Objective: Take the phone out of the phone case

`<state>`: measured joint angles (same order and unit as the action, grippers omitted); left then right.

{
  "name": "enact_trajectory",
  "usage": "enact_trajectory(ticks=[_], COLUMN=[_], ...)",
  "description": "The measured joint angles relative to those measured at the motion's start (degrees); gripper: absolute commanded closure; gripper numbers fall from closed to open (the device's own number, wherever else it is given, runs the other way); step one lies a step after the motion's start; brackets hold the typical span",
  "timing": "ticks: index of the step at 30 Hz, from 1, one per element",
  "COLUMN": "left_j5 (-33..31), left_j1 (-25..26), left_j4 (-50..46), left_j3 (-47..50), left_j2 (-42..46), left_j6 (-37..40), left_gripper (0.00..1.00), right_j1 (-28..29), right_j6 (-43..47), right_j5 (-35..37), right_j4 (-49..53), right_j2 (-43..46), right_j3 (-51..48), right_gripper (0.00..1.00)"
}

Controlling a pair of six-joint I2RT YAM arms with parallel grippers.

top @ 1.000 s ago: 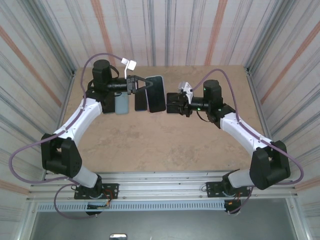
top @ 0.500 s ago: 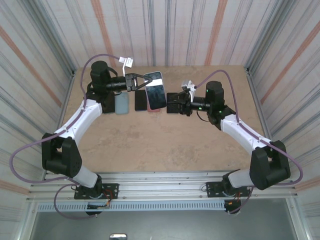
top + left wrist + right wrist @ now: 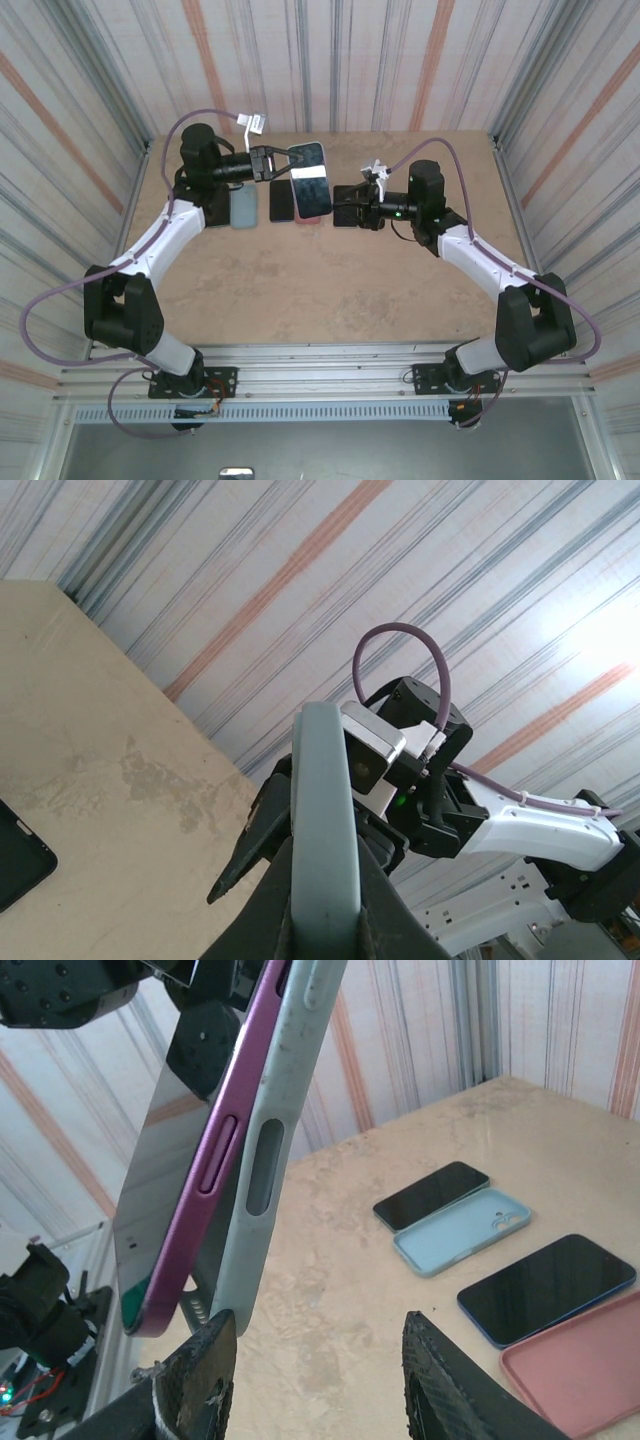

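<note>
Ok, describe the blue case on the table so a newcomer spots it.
Start at the tan table and look along its far side, where flat items lie in a row. The light blue case lies there empty, between a black phone and a dark blue phone. It is the only pale blue item lying on the table; the other empty case is pink.

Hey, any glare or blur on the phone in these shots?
Top external: the phone screen carries a white glare patch. Right wrist: the screen mirrors the striped wall. Left wrist: the phone case edge looms close and soft, wall blown out at upper right.
</note>
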<state>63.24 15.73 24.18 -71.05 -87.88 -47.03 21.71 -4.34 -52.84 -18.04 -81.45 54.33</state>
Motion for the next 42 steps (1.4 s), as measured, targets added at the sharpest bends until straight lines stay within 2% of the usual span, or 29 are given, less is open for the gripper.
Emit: enact_trajectory(ticks=[15, 29, 42], left_j5=[-5.64, -13.97, -17.42], left_j1=[1.33, 1.7, 2.36], left_j4=[1.46, 9.11, 14.75], left_j3=[2.56, 7.06, 7.1], left_j2=[0.0, 0.0, 0.0], left_j6=[-1.99, -12.09, -17.7], left_gripper=[1.0, 1.0, 1.0], right_j1=[0.17, 0.57, 0.68], right_j6=[-4.22, -5.77, -8.7], right_j5=[-1.25, -1.36, -1.86], right_j4=[-1.14, -0.85, -1.27], right_j2=[-0.35, -2.67, -2.71], right_j3=[0.79, 2.16, 2.16], right_gripper=[0.54, 0.54, 0.54])
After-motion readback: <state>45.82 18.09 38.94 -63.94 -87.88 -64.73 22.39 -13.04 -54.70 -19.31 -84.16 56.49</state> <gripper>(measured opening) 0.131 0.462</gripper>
